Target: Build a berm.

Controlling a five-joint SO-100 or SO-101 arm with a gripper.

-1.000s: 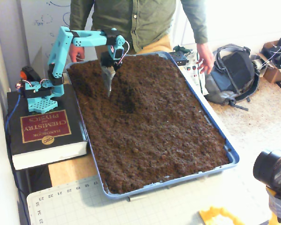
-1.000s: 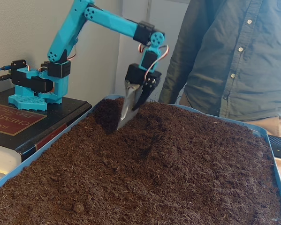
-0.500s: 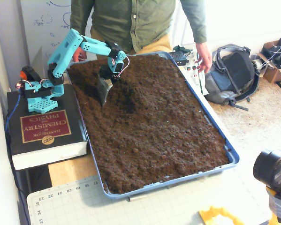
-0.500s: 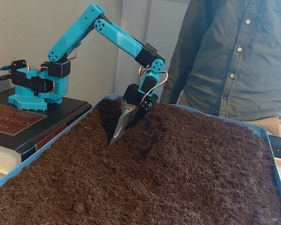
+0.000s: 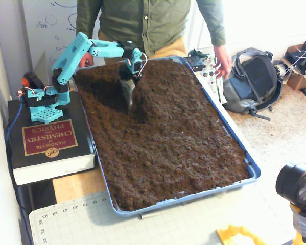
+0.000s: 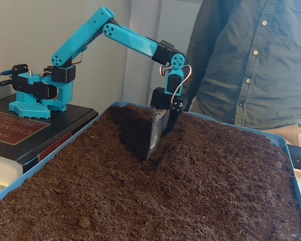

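Note:
Dark brown soil fills a blue tray (image 5: 252,168) (image 6: 287,142). The berm (image 5: 160,97) (image 6: 195,145) is a low ridge of loose soil with a shadowed left slope, running down the tray's far half. Left of it lies a scooped hollow (image 5: 104,94) (image 6: 130,133). My gripper (image 5: 131,102) (image 6: 158,143) points down at the foot of the berm's left slope. It is shut on a grey metal blade (image 5: 128,92) (image 6: 154,131), and the blade's tip is buried in the soil.
The arm's base (image 5: 40,99) stands on a thick black book (image 5: 50,140) left of the tray. A person (image 5: 147,23) stands at the tray's far end, one hand (image 5: 224,64) by its corner. A backpack (image 5: 255,81) and a camera (image 5: 298,186) are on the right.
The gripper first dipped the blade into the hollow's left side. It then swept right across the hollow and now digs in against the berm's left slope.

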